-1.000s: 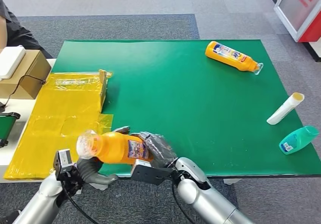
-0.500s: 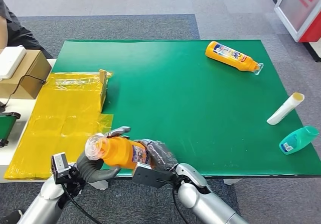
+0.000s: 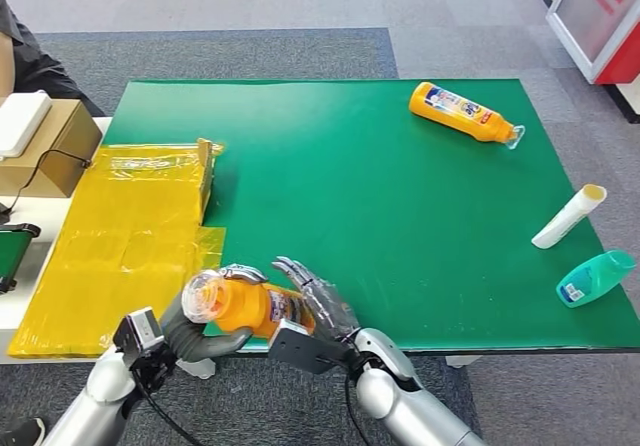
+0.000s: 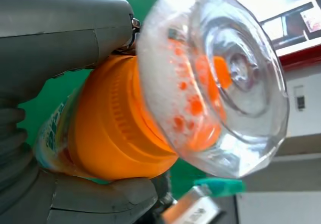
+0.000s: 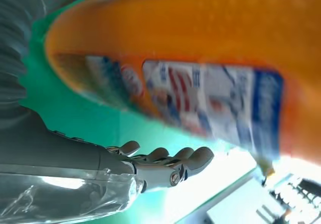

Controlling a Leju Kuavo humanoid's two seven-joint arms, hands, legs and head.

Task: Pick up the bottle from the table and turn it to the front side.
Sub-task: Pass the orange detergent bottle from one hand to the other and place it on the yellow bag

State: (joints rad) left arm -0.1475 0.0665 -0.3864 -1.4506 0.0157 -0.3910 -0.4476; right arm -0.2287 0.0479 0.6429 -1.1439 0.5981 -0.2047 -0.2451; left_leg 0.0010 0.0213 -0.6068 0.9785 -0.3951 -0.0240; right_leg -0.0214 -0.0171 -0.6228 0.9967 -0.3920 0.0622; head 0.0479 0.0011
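The left hand (image 3: 198, 328) holds the orange bottle (image 3: 249, 304) with a clear cap, while the right hand (image 3: 317, 301) is open beside it.

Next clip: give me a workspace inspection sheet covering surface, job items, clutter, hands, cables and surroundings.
Surface: green mat-covered table, yellow plastic sheeting at its left end.
Job's things: orange plastic bottle with clear cap, off the table at the near edge, cap toward the left.
Clutter: second orange bottle lying far right; white tube and teal bottle standing at the right edge.
Hands: left hand grips the held bottle near its cap; right hand beside its label end, fingers spread.
Cables: black cable by the cardboard box; another under the left wrist.
Surroundings: grey carpet; a person's dark sleeve; red-and-white stand.
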